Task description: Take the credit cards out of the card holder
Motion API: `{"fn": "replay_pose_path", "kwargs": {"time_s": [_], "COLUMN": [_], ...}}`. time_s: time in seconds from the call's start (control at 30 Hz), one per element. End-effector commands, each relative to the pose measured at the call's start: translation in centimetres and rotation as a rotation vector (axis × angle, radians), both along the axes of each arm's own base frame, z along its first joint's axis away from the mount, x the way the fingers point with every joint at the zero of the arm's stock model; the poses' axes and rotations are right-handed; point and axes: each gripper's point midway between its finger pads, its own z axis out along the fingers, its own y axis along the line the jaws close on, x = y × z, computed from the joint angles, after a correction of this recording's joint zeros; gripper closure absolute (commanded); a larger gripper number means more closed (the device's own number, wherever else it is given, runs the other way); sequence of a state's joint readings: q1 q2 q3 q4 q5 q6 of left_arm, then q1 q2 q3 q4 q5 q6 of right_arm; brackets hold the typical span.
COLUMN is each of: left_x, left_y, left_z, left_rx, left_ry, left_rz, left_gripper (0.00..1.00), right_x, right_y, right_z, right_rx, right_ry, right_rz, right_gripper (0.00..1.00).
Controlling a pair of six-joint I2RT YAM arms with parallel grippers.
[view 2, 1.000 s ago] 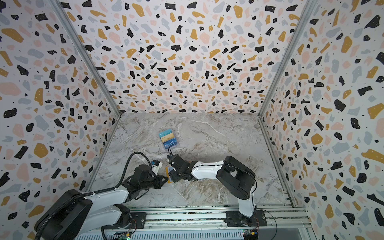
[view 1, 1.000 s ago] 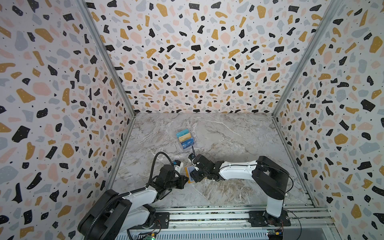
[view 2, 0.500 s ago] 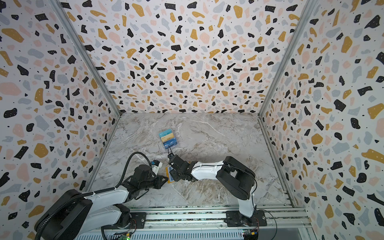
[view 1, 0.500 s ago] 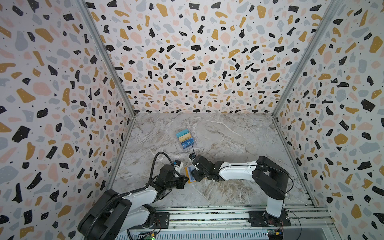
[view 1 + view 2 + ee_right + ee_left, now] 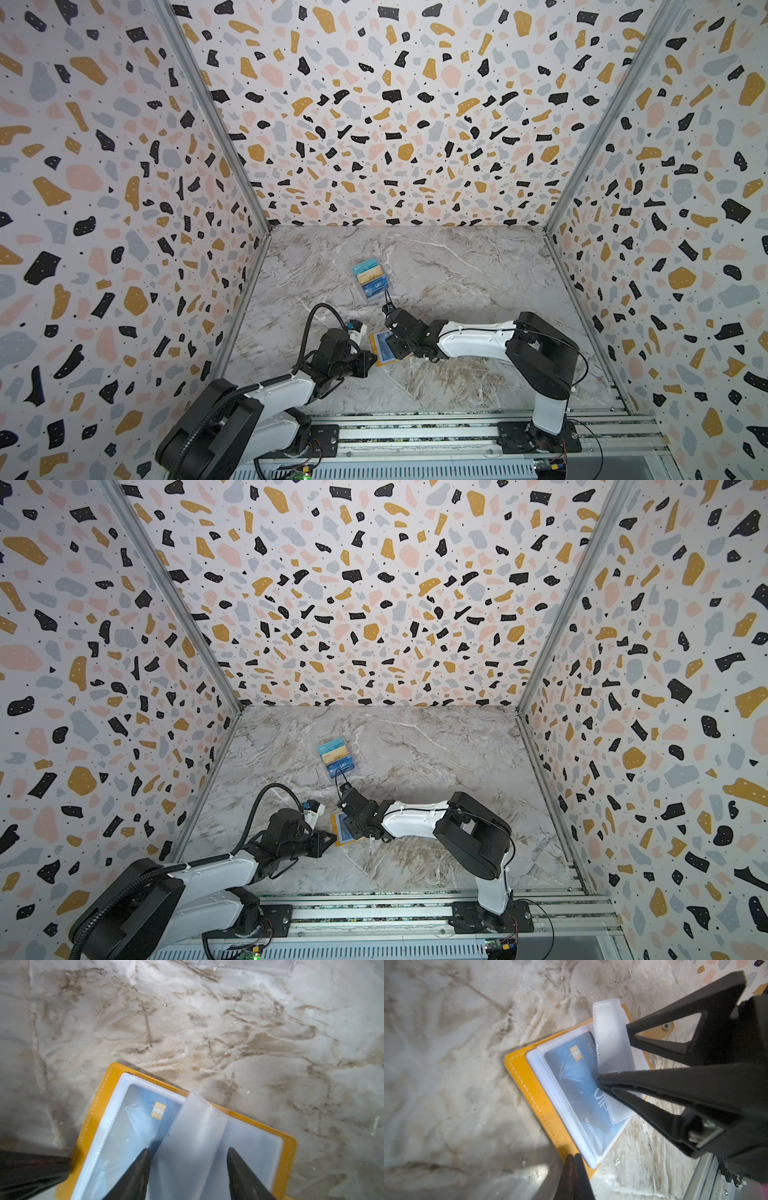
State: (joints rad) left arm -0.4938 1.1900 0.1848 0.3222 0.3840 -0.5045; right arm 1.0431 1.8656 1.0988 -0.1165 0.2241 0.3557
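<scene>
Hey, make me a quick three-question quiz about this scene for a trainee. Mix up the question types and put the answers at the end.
1. True or false: the card holder lies open on the table.
2. Where is the blue VIP card?
A) inside a clear sleeve of the card holder
B) loose on the bare table
C) lifted into the air by a gripper
3. Fill in: the left gripper is ___ (open or shut).

Key: 1 true; 2 A; 3 shut.
</scene>
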Motion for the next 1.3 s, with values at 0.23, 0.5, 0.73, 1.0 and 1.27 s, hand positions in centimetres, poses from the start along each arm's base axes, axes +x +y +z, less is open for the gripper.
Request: {"fn": "replay_pose_path", "kwargs": {"time_s": [0.23, 0.5, 0.73, 1.0, 1.27], "left_x": [0.1, 0.3, 0.6, 0.7, 0.9], "left_y": [0.1, 0.2, 0.1, 0.0, 0.1], "left_z": [-0.4, -0.3, -0.2, 0.0, 0.4], "left_rx": [0.035, 0.043, 0.043, 0.042, 0.04], "left_ry": [0.012, 0.005, 0.003, -0.001, -0.019], "left_rz": [-0.009, -0.007, -0.005, -0.003, 0.005], "left_gripper": [1.0, 1.0, 1.0, 1.0, 1.0], "right_x": [0.9, 1.4, 1.9, 2.3, 2.6], "right_y": [-3.7, -5.9, -7.6, -8.8, -9.6], "right_z": [1.7, 2.3, 3.2, 4.0, 5.2], "right_rx": [-0.073, -0.078, -0.086, -0.081, -0.103], "right_ry": [-0.035, -0.043, -0.063, -0.094, -0.124], "right_rz": [-0.085, -0.129, -0.165, -0.201, -0.217], "right_gripper": [0.42, 0.43, 0.44, 0.45, 0.44]}}
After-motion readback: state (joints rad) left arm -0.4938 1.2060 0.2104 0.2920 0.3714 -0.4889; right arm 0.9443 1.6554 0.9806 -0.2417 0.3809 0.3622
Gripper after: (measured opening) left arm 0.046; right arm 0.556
